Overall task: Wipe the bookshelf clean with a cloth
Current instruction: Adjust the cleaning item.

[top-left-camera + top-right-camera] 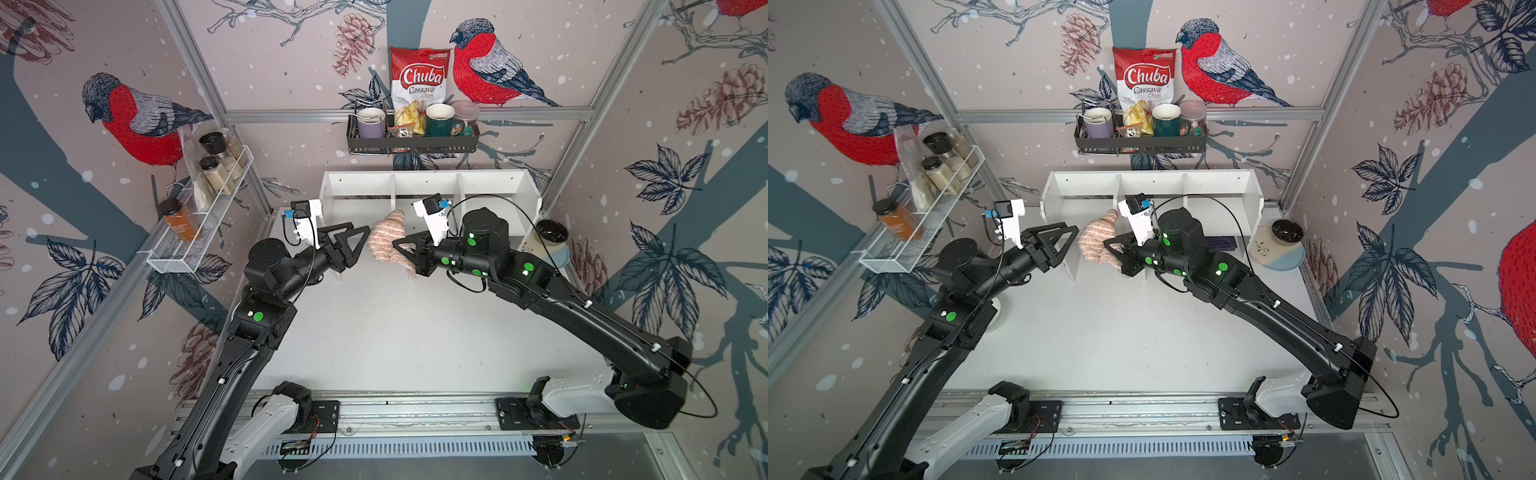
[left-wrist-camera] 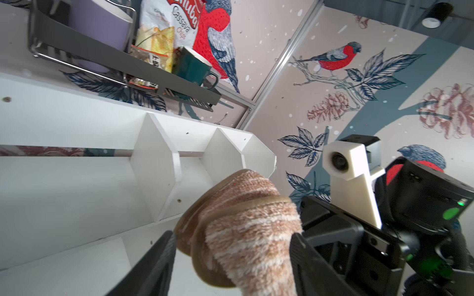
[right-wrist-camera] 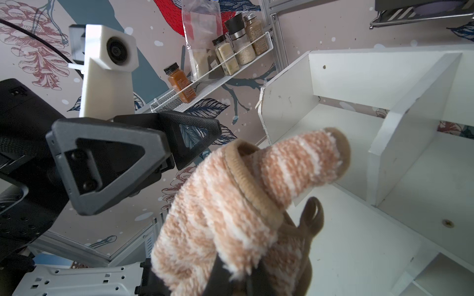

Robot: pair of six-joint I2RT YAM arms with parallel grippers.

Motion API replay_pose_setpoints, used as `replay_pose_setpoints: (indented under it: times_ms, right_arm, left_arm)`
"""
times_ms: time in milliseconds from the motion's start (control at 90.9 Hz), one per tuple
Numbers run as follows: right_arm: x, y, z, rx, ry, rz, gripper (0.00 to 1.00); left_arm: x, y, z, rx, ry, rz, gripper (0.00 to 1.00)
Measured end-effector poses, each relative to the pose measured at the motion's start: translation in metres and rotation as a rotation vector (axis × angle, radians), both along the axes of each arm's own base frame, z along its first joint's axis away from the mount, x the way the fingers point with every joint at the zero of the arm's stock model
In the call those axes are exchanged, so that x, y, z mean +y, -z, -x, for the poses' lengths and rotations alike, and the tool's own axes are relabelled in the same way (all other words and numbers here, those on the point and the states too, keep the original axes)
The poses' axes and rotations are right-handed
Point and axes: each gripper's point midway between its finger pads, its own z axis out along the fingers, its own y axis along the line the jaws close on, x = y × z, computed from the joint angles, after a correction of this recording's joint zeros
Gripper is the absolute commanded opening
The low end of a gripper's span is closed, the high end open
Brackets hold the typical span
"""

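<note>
**Ana:** Where the arms are bolted down, nearest the camera, what do you see?

**Ben:** A grey metal rail point(image 1: 415, 409) runs along the front edge of the flat white bench point(image 1: 395, 332). Both black arms rise from it and lean inward over the bench.

**Ana:** And the left end effector point(image 1: 360, 246)?

**Ben:** Its jaws stand apart and grasp nothing. In both top views its tips are just beside the small fluffy tan-beige cloth with pale stripes point(image 1: 386, 241). I cannot tell whether a tip brushes the fabric.

**Ana:** So who has the cloth?

**Ben:** The right end effector point(image 1: 405, 254) is clenched on its lower part. The cloth point(image 3: 230, 217) bunches above the black fingers, and one rolled end sticks out toward the shelf.

**Ana:** Where does that put it?

**Ben:** It is lifted off the bench, between the two end effectors. It sits just in front of the wide white board bookshelf with two dividers point(image 1: 428, 183), before the left compartment and near the first divider. I cannot tell whether it touches the board.

**Ana:** And beyond that?

**Ben:** The bookshelf stands at the back of the bench. Beside its right end, a glossy black bowl point(image 1: 551, 231) rests on a round cream and pale blue plate point(image 1: 559, 255).

**Ana:** On the walls?

**Ben:** A white wire mesh basket point(image 1: 199, 237) hangs on the left wall and holds an orange spice jar point(image 1: 180, 220) among others. Farthest back, above the bookshelf, a black metal wall rack point(image 1: 411, 143) carries a lilac mug point(image 1: 371, 122), a red and white chips bag point(image 1: 419, 83) and a dark green mug point(image 1: 439, 120).
</note>
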Motion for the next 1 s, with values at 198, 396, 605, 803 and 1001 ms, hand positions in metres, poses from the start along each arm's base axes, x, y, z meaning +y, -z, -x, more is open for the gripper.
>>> replay_pose_setpoints:
  times_ms: [198,396,605,803,1001]
  right_arm:
    - [0.013,0.005,-0.003,0.032,-0.023,-0.003,0.00]
    - [0.016,-0.007,-0.007,0.024,-0.043,-0.026,0.00]
    - [0.010,-0.007,-0.015,0.061,-0.038,-0.048,0.18]
    - [-0.021,-0.007,-0.039,0.079,0.079,-0.046,0.77]
    - [-0.114,-0.031,-0.070,0.019,0.446,-0.001,0.92]
  left_arm:
    - [-0.026,0.000,0.004,0.017,0.152,0.023,0.49]
    - [-0.029,-0.010,0.008,-0.020,0.169,0.017,0.12]
    - [-0.028,-0.008,0.008,-0.044,0.155,-0.030,0.00]
    - [-0.003,-0.023,-0.006,-0.086,-0.048,-0.107,0.00]
    - [0.034,-0.068,-0.025,-0.192,-0.317,-0.197,0.00]
